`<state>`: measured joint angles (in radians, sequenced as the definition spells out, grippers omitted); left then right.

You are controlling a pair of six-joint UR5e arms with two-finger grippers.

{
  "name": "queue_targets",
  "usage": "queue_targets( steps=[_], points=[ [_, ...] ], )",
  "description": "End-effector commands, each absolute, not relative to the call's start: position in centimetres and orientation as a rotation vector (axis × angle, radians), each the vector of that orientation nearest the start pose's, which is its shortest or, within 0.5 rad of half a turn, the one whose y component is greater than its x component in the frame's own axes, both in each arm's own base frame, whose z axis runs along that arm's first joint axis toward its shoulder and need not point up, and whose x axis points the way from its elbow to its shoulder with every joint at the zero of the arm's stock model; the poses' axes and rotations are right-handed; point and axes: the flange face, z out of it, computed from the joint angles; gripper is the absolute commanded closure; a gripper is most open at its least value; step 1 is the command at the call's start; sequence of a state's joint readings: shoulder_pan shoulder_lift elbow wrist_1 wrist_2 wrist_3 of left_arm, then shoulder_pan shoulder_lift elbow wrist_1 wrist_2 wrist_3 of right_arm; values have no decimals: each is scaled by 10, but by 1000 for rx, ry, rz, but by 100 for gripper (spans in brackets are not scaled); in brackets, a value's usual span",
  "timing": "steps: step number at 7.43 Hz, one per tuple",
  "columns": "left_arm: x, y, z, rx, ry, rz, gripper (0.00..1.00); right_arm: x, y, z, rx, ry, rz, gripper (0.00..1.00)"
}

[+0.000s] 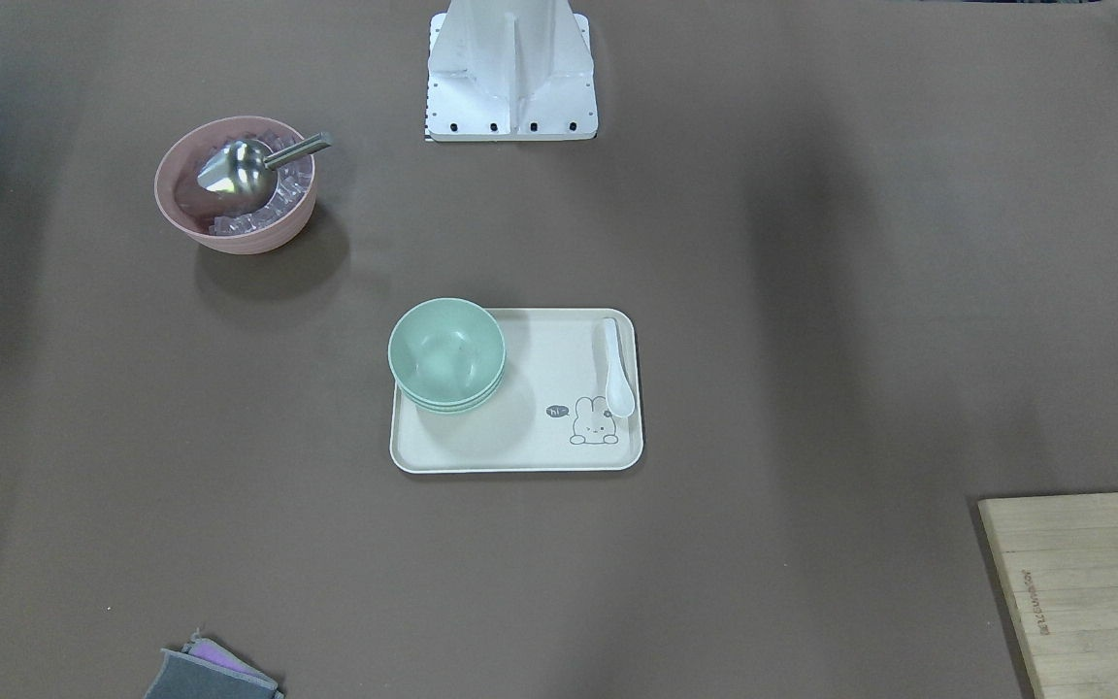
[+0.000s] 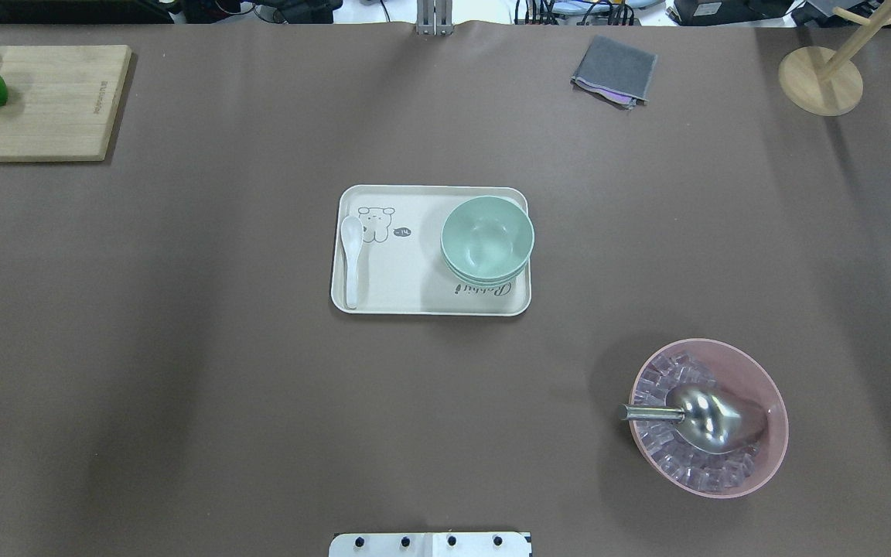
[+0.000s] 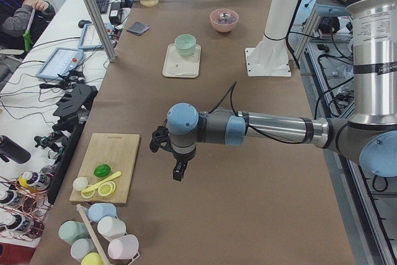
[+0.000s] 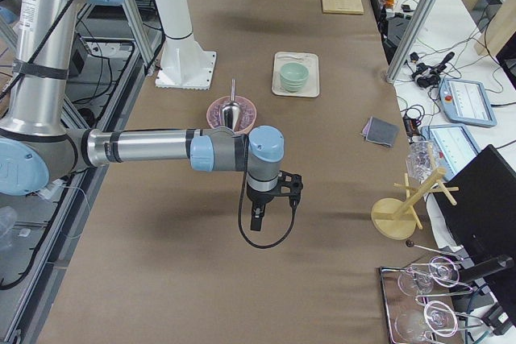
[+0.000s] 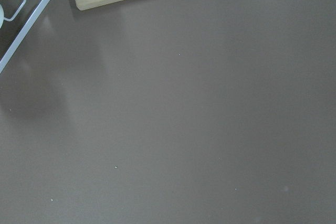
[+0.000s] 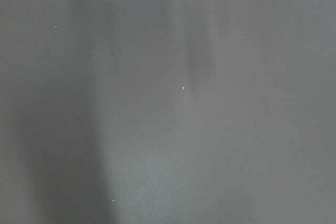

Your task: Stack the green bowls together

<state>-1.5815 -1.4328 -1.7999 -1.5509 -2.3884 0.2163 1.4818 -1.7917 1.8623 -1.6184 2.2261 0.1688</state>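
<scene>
The green bowls [image 1: 446, 351] sit nested in one stack on the cream tray [image 1: 540, 449], at its corner nearest the pink bowl. The stack also shows in the overhead view [image 2: 487, 238] and small in both side views [image 3: 185, 44] [image 4: 293, 76]. My left gripper [image 3: 178, 172] hangs over bare table near the cutting board, far from the tray. My right gripper [image 4: 256, 219] hangs over bare table beyond the pink bowl. Both show only in the side views, so I cannot tell whether they are open or shut. The right wrist view shows only table.
A white spoon [image 2: 351, 247] lies on the tray's other side. A pink bowl [image 2: 780, 433] holds ice cubes and a metal scoop [image 2: 704, 418]. A cutting board [image 2: 43, 100] with fruit, a grey cloth [image 2: 614, 70] and a wooden stand [image 2: 821, 77] sit along the far edge.
</scene>
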Motion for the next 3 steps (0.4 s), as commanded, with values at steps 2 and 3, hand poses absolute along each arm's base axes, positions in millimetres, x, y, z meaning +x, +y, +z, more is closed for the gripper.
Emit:
queue_targets(
  steps=[2, 3],
  points=[
    [-66, -429, 620, 137, 801, 215, 2, 36, -404, 626, -64, -662, 68, 0],
    [-66, -428, 621, 136, 801, 214, 2, 35, -405, 625, -62, -662, 67, 0]
  ],
)
